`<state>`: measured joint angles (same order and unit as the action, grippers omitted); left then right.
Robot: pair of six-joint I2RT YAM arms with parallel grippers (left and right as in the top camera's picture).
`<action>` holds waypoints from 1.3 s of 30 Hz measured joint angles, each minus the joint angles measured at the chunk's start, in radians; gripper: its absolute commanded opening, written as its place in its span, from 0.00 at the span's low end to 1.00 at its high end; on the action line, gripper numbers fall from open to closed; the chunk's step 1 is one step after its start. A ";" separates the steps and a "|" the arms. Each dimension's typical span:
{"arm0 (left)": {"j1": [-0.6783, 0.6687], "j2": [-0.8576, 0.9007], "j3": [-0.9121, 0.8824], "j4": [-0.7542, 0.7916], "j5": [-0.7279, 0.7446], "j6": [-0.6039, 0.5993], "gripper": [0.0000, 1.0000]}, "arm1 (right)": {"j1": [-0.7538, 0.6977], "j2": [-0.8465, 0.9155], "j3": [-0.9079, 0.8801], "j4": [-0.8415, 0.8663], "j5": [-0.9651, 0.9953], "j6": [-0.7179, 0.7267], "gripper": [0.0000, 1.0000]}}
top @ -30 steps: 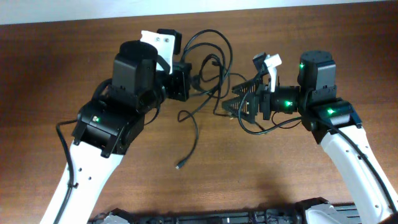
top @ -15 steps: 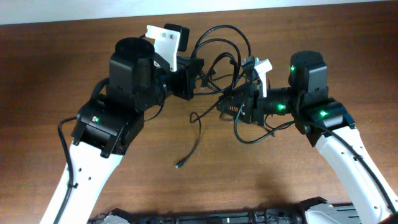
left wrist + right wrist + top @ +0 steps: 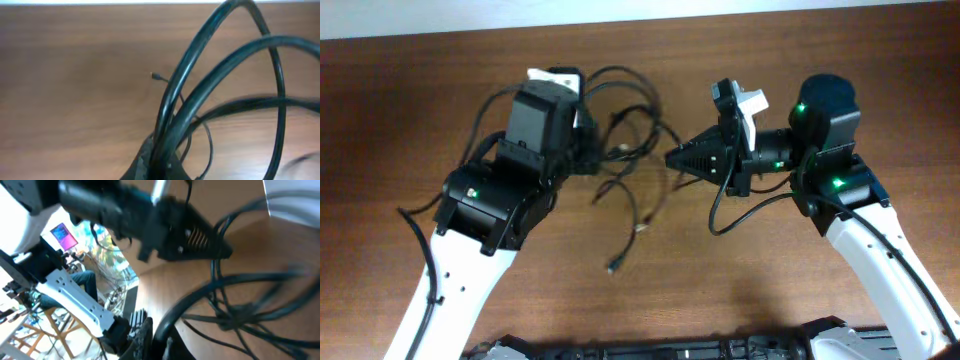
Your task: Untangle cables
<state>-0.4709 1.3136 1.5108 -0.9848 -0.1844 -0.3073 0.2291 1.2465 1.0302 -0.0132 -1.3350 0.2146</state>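
**Left pincer [image 3: 590, 156] and right pincer [image 3: 670, 158] both clamped on the cables [image 3: 630, 135]**

Both pincers are closed. The left one bites a bundle of strands at the left side of the knot. The right one is pressed to a point, and its wrist view shows a strand rising from between its fingers.

The cables hang as one loose knot of loops between the two arms, over the middle of the tabletop [image 3: 800, 290]. Two tails trail onto the wood, with one plug end [image 3: 642, 228] near the knot and a second plug end [image 3: 610, 268] closer to the near edge. How many cables make up the knot cannot be told.

Each of the two arms carries its own thicker black wire. The right arm's wire [image 3: 740, 215] loops under that arm, just beside the knot.

The tabletop is brown wood with a visible grain, and a pale wall strip [image 3: 420, 15] runs along its far edge. The right wrist view, blurred, also shows a seated person in blue [image 3: 87, 282] and a small lit screen [image 3: 62, 235].
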 measured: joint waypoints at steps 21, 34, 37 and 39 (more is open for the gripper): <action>0.198 -0.001 0.000 -0.220 -0.434 -0.151 0.00 | -0.324 0.000 0.000 0.134 -0.101 0.208 0.04; 0.319 -0.001 0.000 -0.249 -0.407 -0.270 0.00 | -0.585 0.000 0.000 0.039 -0.115 0.212 0.04; 0.322 -0.001 0.000 -0.246 -0.387 -0.281 0.00 | -0.615 0.000 0.000 0.027 -0.115 0.212 0.35; 0.322 -0.001 0.000 -0.239 -0.372 -0.283 0.00 | -0.615 0.000 0.000 0.024 -0.116 0.216 0.73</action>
<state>-0.1490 1.3128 1.5108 -1.2236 -0.5560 -0.5900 -0.3859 1.2465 1.0302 0.0113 -1.4506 0.4301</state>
